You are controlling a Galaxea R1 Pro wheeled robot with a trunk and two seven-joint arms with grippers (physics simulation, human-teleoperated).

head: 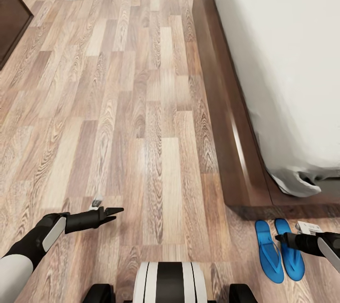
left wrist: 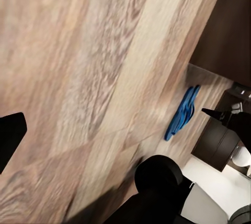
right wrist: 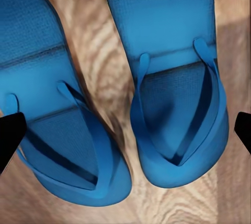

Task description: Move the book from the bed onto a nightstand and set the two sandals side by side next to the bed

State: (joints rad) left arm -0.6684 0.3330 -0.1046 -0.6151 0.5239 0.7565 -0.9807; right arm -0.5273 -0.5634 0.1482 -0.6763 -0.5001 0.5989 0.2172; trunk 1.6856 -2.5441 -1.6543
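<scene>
At the near edge of the head view the robot's own base (head: 170, 281) shows, white with black stripes; to its left the left gripper (head: 113, 213) hangs over bare wood plank floor (head: 118, 105), its dark fingers spread open and holding nothing; at the near right the right gripper (head: 279, 238) hovers over the two sandals (head: 278, 251), and whether its fingers are spread or closed cannot be told from the head view, while the right wrist view shows only two dark tips at the far edges of the frame, wide apart, with nothing between them but the sandals below; the bright blue flip-flops lie flat on the floor side by side, nearly touching, straps up, just off the near end of the bed (head: 236, 152); no brand or lettering can be read on them; in the left wrist view they appear as a blue pair (left wrist: 183, 111) on the planks; beyond them the dark brown frame runs away along the right, carrying the pale mattress (head: 283, 57); at the far left stands a dark wooden cabinet (head: 12, 24)
</scene>
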